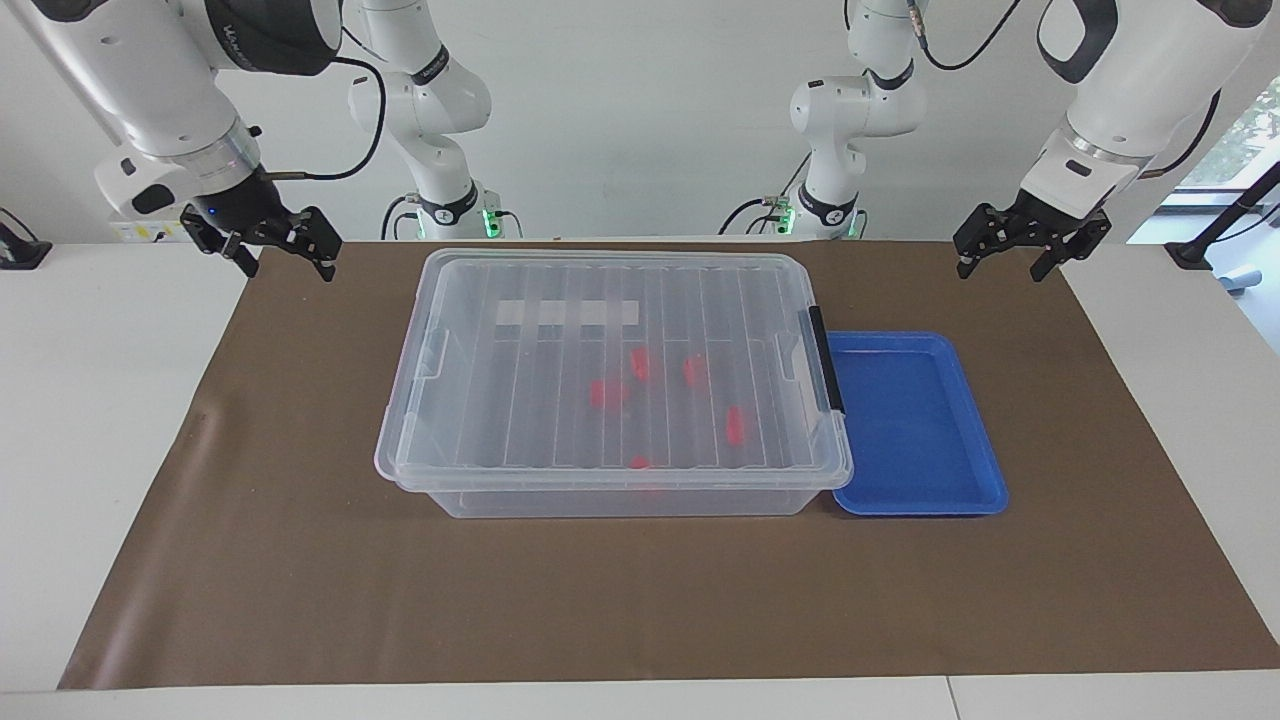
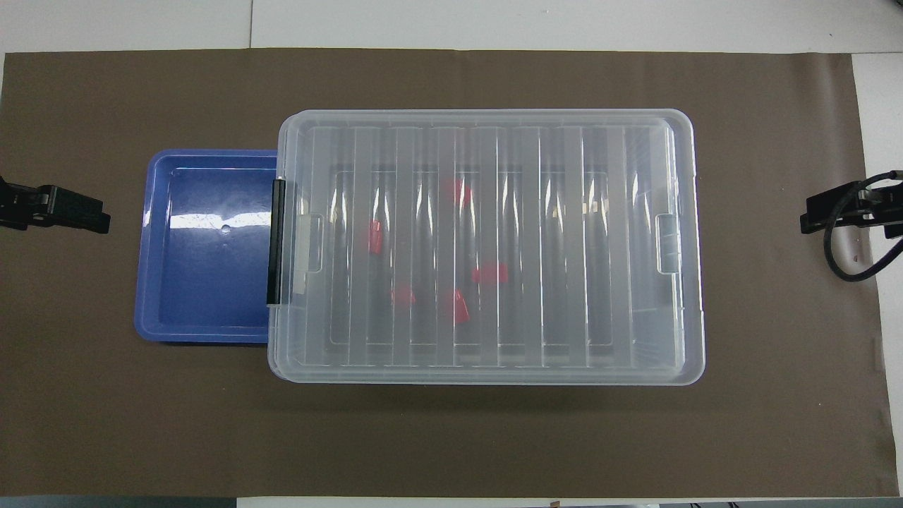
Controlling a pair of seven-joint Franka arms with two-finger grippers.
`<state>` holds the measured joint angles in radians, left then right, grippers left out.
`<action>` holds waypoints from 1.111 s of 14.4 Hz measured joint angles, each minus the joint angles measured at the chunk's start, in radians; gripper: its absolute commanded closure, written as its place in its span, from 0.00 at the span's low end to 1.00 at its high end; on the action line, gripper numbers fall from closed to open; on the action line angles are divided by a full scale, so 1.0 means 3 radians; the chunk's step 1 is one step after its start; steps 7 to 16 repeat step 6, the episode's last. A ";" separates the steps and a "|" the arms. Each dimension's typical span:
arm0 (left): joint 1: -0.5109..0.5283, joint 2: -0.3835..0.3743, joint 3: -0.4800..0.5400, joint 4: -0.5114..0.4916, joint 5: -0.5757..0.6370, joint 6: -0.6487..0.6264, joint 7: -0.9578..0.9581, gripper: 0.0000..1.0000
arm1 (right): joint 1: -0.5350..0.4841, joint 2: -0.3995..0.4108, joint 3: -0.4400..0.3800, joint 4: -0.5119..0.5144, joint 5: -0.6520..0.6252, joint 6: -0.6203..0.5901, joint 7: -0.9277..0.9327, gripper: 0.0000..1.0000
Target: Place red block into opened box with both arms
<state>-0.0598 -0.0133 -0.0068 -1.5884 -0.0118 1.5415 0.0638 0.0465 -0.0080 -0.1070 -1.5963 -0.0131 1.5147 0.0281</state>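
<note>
Clear plastic box (image 1: 612, 380) sits mid-mat with its ribbed lid on; several red blocks (image 1: 607, 392) show through it, already inside. Blue tray (image 1: 915, 425) touches the box's clip end, toward my left arm's end of the mat, bare. My left gripper (image 1: 1008, 252) hangs over the mat's edge at that end, fingers spread wide, holding nothing. My right gripper (image 1: 283, 252) hangs over the mat's opposite edge, likewise wide and empty. Task looks finished, I judge. Risk: any fresh reach downward would strike the lid and shove the box into the tray.
</note>
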 measured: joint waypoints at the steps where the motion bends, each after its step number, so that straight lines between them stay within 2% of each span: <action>1: 0.0000 0.0000 0.0000 0.0000 0.0000 0.0000 0.0000 0.00 | 0.0000 0.0000 0.0001 0.0002 0.0000 0.0003 0.0000 0.00; 16: 0.0000 0.0000 0.0000 0.0000 0.0000 0.0000 0.0000 0.00 | 0.0000 0.0000 0.0004 0.0005 0.0000 0.0048 0.0000 0.00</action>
